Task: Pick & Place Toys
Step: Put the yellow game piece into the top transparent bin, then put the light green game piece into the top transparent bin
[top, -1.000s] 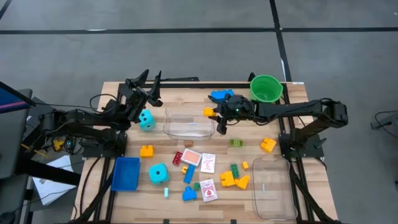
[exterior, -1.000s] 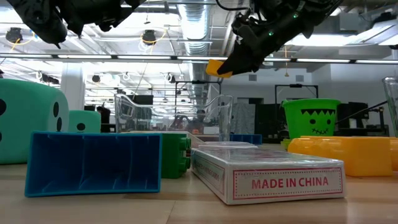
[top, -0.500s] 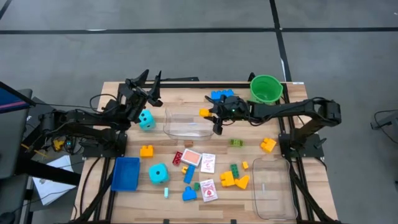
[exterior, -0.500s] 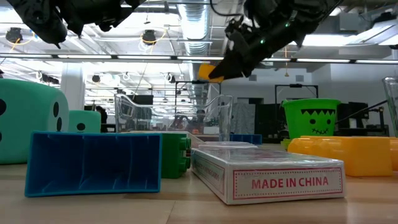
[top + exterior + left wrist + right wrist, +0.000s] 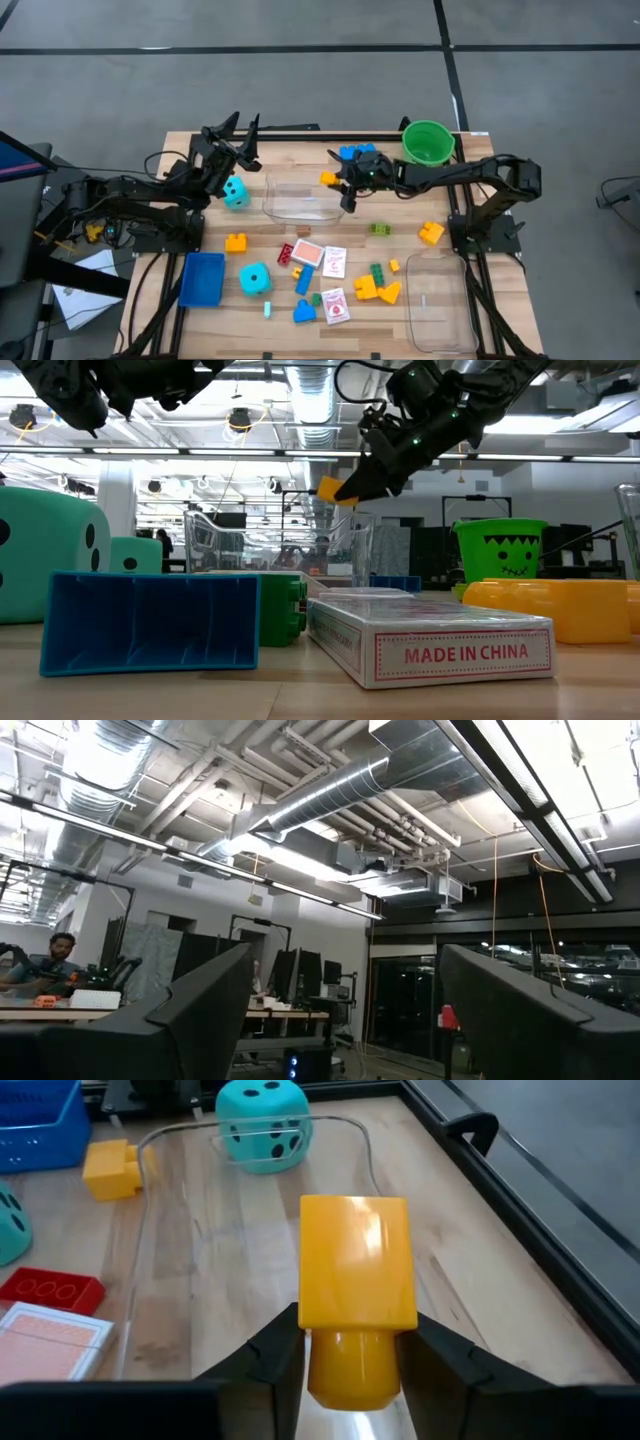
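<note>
My right gripper (image 5: pixel 340 183) is shut on a yellow brick (image 5: pixel 358 1270), which hangs above the right end of a clear tub (image 5: pixel 303 201) at mid-table. The low view shows the brick (image 5: pixel 330 490) just above the tub's rim. My left gripper (image 5: pixel 231 131) stands open at the far left, raised and pointing up, with nothing between its fingers (image 5: pixel 205 1000). Loose on the table lie a teal die (image 5: pixel 236 193), a second die (image 5: pixel 255 278), picture cards (image 5: pixel 334 261) and coloured bricks (image 5: pixel 378 288). My right gripper pinches the yellow brick between its two fingers (image 5: pixel 272 1352) at the brick's near, rounded end (image 5: pixel 345 1365). The fingers slant downward from the table's right side and lie along the brick. The brick juts out past the fingertips, lifted clear over the tub.
A green bucket (image 5: pixel 428 142) stands at the far right corner, with blue bricks (image 5: pixel 350 154) beside it. A blue tray (image 5: pixel 202 278) lies near left. A second clear tub (image 5: pixel 438 300) lies near right. A yellow brick (image 5: pixel 431 233) and an orange one (image 5: pixel 236 242) lie apart.
My right gripper has gone toward the table's left edge and somewhat down, carrying the yellow brick from beside the tub's right end to above it. The grip and the brick's tilt stay the same.
</note>
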You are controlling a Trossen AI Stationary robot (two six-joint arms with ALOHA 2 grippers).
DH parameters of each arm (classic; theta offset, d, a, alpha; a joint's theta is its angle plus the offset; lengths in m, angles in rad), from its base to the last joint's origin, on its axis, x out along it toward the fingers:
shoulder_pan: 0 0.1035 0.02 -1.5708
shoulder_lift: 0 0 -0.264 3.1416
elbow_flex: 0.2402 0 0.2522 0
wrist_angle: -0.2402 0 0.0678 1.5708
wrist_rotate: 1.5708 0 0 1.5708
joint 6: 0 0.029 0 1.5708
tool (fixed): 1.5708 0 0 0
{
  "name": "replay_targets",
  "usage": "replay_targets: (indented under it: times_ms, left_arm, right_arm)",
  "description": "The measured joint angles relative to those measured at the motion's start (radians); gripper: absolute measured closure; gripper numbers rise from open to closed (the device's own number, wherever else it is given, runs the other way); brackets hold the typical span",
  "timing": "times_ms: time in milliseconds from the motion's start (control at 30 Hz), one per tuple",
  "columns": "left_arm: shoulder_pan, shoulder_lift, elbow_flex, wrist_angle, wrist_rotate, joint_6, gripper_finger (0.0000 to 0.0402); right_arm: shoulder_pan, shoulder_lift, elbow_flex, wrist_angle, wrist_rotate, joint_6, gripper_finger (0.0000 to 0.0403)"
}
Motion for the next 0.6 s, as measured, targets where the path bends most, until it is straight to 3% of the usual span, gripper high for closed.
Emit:
replay_targets:
  times_ms: [600]
  left_arm:
    - [0.0,0.0,0.0,0.0,0.0,0.0,0.0086]
  right_arm:
    - [0.0,0.0,0.0,0.03,0.007,0.042,0.0201]
